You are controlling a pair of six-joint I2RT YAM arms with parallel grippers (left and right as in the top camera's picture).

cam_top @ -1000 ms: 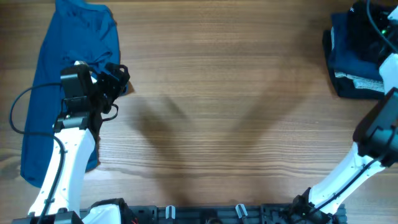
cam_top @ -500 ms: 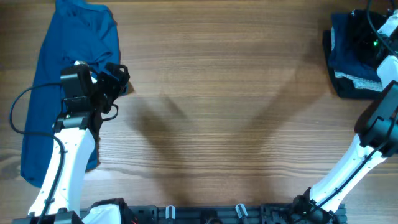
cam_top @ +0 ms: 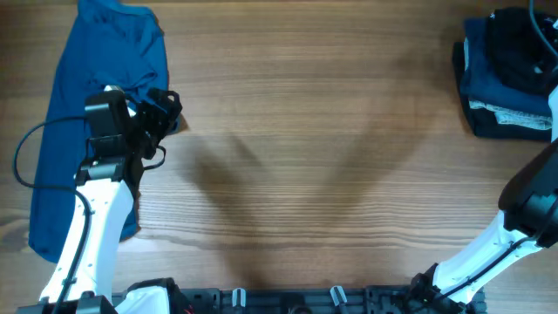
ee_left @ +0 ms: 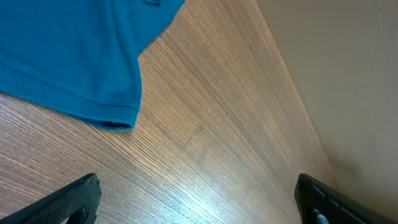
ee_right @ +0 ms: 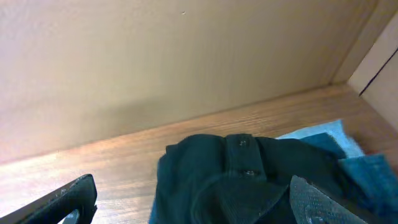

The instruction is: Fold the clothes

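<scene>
The clothes I can see include a bright blue T-shirt [cam_top: 65, 131] spread loosely down the table's left side; its hemmed edge [ee_left: 62, 56] fills the upper left of the left wrist view. My left gripper [cam_top: 166, 109] hovers at the shirt's right edge, open, with only bare wood between its fingers [ee_left: 68, 202]. My right gripper [ee_right: 193, 199] is open just above a dark garment [ee_right: 249, 174] that lies on top of the stack [cam_top: 501, 87]. Nothing is held. In the overhead view the right gripper itself is only partly in frame.
The folded stack of dark blue, grey and black clothes sits at the table's far right corner, with a light blue layer [ee_right: 323, 140] showing. A beige wall [ee_right: 155, 56] rises just behind it. My right arm [cam_top: 532, 201] runs along the right edge.
My right gripper has opened wider and moved slightly, staying over the stack. The left arm and blue T-shirt have not moved.
</scene>
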